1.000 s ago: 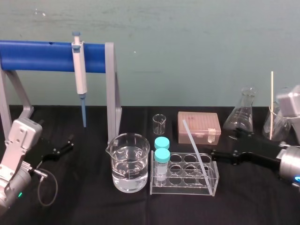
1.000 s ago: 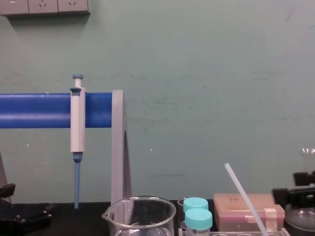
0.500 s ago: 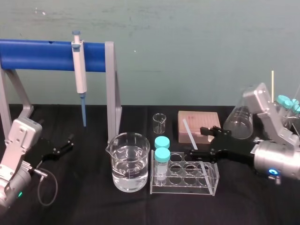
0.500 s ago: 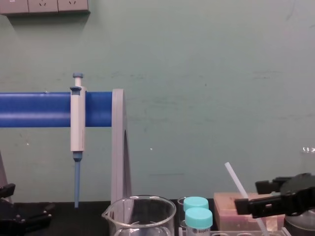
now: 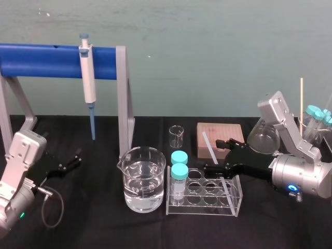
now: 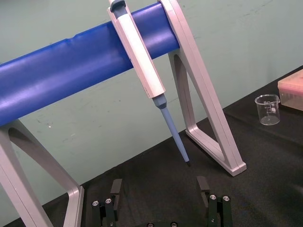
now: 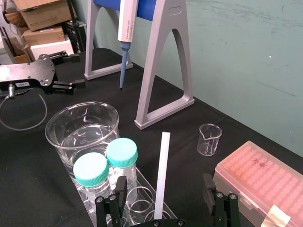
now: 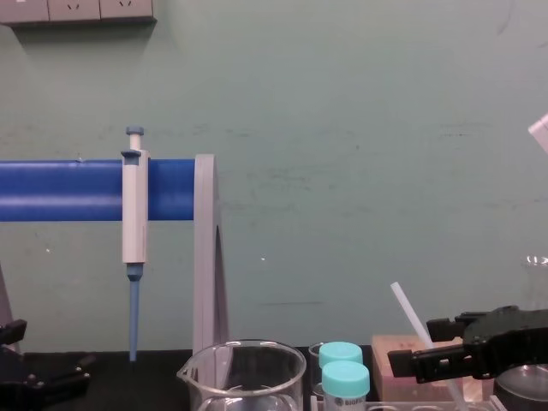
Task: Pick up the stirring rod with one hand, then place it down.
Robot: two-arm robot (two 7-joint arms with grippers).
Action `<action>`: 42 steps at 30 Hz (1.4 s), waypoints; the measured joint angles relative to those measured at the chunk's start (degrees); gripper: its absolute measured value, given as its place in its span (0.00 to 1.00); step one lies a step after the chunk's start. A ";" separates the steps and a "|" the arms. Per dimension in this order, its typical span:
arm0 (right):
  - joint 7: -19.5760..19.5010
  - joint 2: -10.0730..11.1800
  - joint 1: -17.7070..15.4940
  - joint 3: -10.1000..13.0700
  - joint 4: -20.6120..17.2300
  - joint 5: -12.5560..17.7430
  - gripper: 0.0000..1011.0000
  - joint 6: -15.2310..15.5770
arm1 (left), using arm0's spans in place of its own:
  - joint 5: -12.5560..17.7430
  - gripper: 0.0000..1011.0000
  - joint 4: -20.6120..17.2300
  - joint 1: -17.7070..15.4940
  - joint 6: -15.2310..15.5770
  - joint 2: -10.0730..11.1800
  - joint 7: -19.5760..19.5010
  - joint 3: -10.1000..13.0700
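The stirring rod [image 5: 208, 146] is a thin translucent white stick leaning in the clear tube rack [image 5: 234, 203], its top tilted toward the back left. In the right wrist view the stirring rod [image 7: 162, 173] rises midway between the two fingers, with a gap on each side. My right gripper [image 5: 216, 155] is open and straddles the rod just above the rack; in the chest view the right gripper [image 8: 421, 358] crosses in front of the stirring rod [image 8: 408, 310]. My left gripper [image 5: 70, 162] rests open at the left by the blue stand; the left wrist view shows the left gripper [image 6: 161, 208] with nothing in it.
A water-filled beaker [image 5: 143, 179] and two teal-capped tubes [image 5: 179, 165] stand left of the rod. A pink tip box [image 5: 220, 134], a small beaker [image 5: 176, 136] and a flask [image 5: 264, 136] lie behind. A pipette [image 5: 88, 78] hangs on the blue stand [image 5: 46, 61].
My right arm has swung in leftward from the table's right side, bringing its open fingers around the rod. The rod, rack and left arm have not moved.
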 joint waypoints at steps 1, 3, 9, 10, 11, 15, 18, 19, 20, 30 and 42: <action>0.02 0.01 -0.01 0.01 -0.02 0.03 0.99 0.00 | 0.00 0.99 0.00 0.00 0.00 0.00 0.00 0.00; 0.02 0.04 -0.02 0.02 -0.03 0.05 0.99 0.00 | 0.00 0.99 0.00 0.00 0.00 0.00 0.00 0.00; 0.03 0.09 -0.05 0.06 -0.08 0.13 0.87 0.01 | 0.00 0.99 0.00 0.00 0.00 0.00 0.00 0.00; 0.03 0.10 -0.06 0.06 -0.08 0.13 0.85 0.01 | 0.00 0.99 0.00 0.00 0.00 0.00 0.00 0.00; 0.03 0.11 -0.07 0.07 -0.09 0.15 0.80 0.02 | 0.00 0.99 0.00 0.00 0.00 0.00 0.00 0.00; 0.03 0.12 -0.09 0.09 -0.11 0.18 0.69 0.03 | 0.00 0.99 0.00 0.00 0.00 0.00 0.00 0.00; 0.03 0.14 -0.11 0.11 -0.12 0.20 0.62 0.04 | 0.00 0.99 0.00 0.00 0.00 0.00 0.00 0.00; 0.03 0.15 -0.11 0.12 -0.13 0.20 0.59 0.04 | 0.00 0.99 0.00 0.00 0.00 0.00 0.00 0.00; 0.03 0.15 -0.12 0.12 -0.14 0.21 0.53 0.04 | 0.00 0.99 0.00 0.00 0.00 0.00 0.00 0.00; 0.07 0.19 -0.12 0.12 -0.17 0.29 0.25 0.05 | 0.00 0.99 0.00 0.00 0.00 0.00 0.00 0.00; 0.13 0.12 -0.27 0.23 -0.17 0.42 0.07 -0.15 | 0.00 0.99 0.00 0.00 0.00 0.00 0.00 0.00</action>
